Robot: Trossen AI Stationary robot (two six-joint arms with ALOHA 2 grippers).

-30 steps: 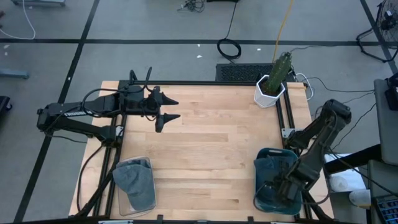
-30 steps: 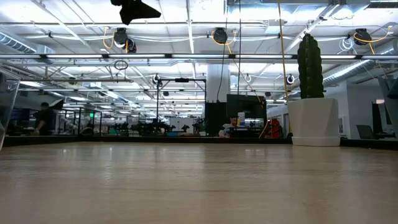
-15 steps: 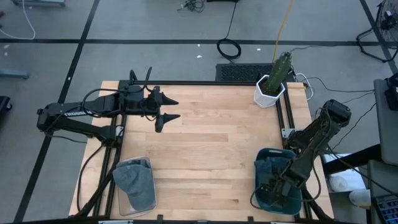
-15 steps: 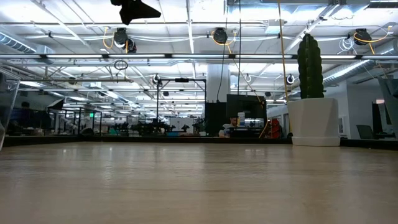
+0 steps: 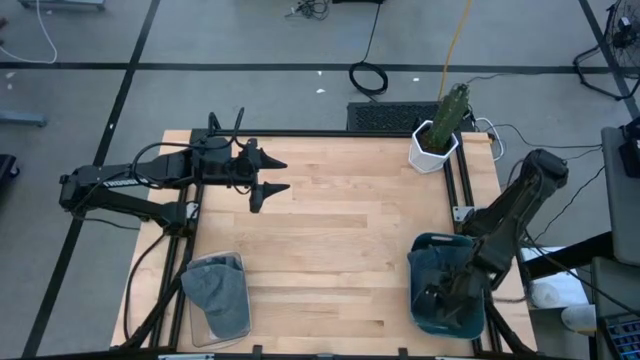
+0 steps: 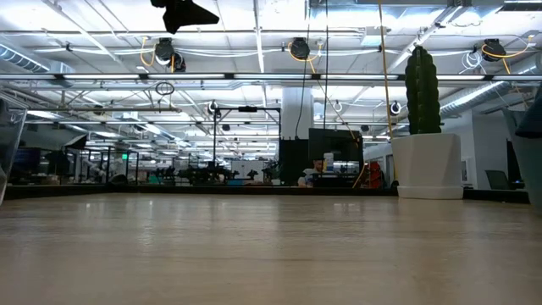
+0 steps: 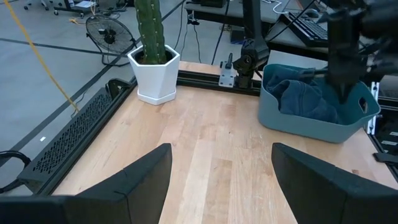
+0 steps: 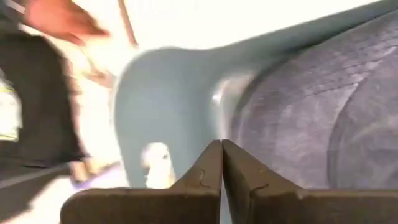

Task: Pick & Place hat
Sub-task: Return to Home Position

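You see a pale wood table (image 5: 330, 230) with long plank grain. The bin (image 7: 311, 127) is dusty blue, and the dark cap (image 7: 305, 99) inside it is deeper blue. The other cap (image 5: 215, 290) looks grey-blue. The pot (image 5: 422, 158) is white, its cactus (image 5: 452, 108) green; the left arm (image 5: 130, 180) and right arm (image 5: 515, 210) are black.

Overhead downward, low level across, cactus (image 5: 453, 107) shared

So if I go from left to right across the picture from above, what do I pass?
Clear bin holding a grey cap → left hand, open over the table → blue bin with the right hand shut inside it. Cactus skipped: it lines up with the bin.
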